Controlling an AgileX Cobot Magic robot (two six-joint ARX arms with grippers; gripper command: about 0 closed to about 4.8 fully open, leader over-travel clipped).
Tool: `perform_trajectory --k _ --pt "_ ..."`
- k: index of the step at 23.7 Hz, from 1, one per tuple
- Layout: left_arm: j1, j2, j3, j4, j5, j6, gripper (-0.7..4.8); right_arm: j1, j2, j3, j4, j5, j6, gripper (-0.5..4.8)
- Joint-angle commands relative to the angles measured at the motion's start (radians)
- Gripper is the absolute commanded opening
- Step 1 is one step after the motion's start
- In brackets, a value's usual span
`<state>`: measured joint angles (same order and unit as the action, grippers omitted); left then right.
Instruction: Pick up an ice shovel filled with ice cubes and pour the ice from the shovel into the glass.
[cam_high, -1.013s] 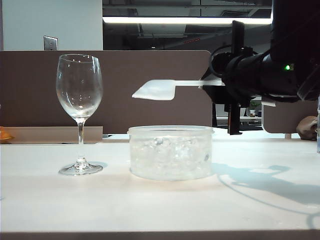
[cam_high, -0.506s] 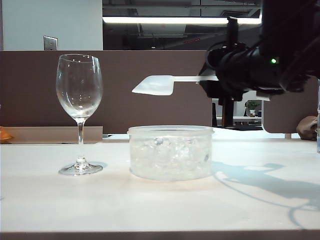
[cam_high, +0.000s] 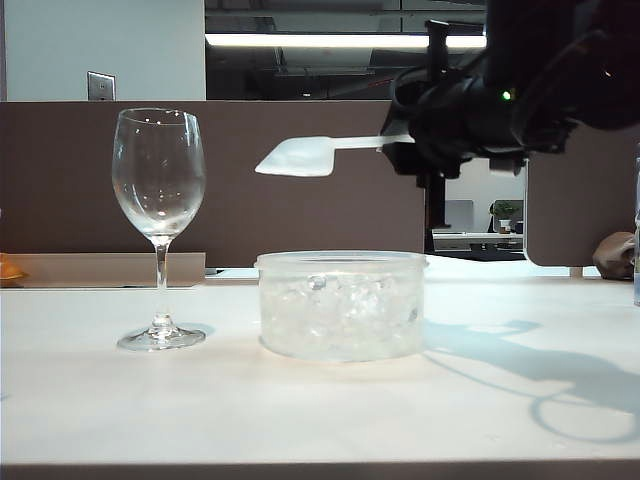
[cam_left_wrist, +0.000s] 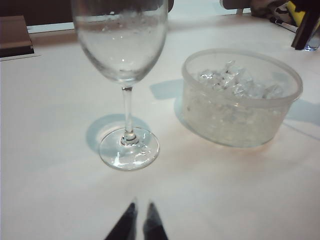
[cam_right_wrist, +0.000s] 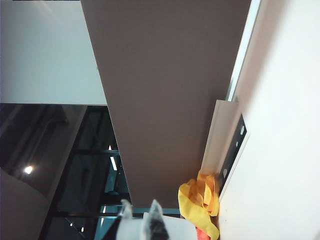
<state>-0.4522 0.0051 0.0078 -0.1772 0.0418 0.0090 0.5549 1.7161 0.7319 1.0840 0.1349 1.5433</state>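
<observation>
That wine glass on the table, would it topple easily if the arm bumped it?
Probably yes. The glass carries a wide bowl on a thin stem over a small round foot, so it looks top-heavy. It appears empty, so likely light and easy to shove. The table looks smooth, so it might slide first. The right pincer, shut on the ice shovel, hangs level with its bowl.

The table (cam_high: 300, 410) in front of the glass (cam_high: 159, 180) and the tub (cam_high: 342, 305) is unobstructed. A narrow gap is left between the glass foot and the tub wall. The air above the tub is occupied by the ice shovel (cam_high: 300, 156), held level by the clamped right gripper (cam_high: 405, 142), well clear of the tub rim. Open air is left between the shovel tip and the glass rim. The left gripper (cam_left_wrist: 140, 222), fingertips nearly together, is held above the table, back from the glass.
</observation>
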Motion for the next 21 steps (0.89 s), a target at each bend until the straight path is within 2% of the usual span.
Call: perform_trajectory --k 1,9,17,21 --pt "0.000 0.001 0.000 -0.002 0.004 0.002 0.29 0.000 -0.031 0.047 -0.084 0.001 -0.024 -0.05" --pt "0.000 0.001 0.000 -0.002 0.004 0.002 0.29 0.005 -0.093 0.168 -0.228 -0.048 -0.069 -0.05" --pt "0.000 0.001 0.000 -0.002 0.004 0.002 0.29 0.013 -0.210 0.171 -0.379 -0.059 -0.119 -0.05" --pt "0.000 0.001 0.000 -0.002 0.004 0.002 0.29 0.016 -0.236 0.171 -0.385 -0.086 -0.153 -0.05"
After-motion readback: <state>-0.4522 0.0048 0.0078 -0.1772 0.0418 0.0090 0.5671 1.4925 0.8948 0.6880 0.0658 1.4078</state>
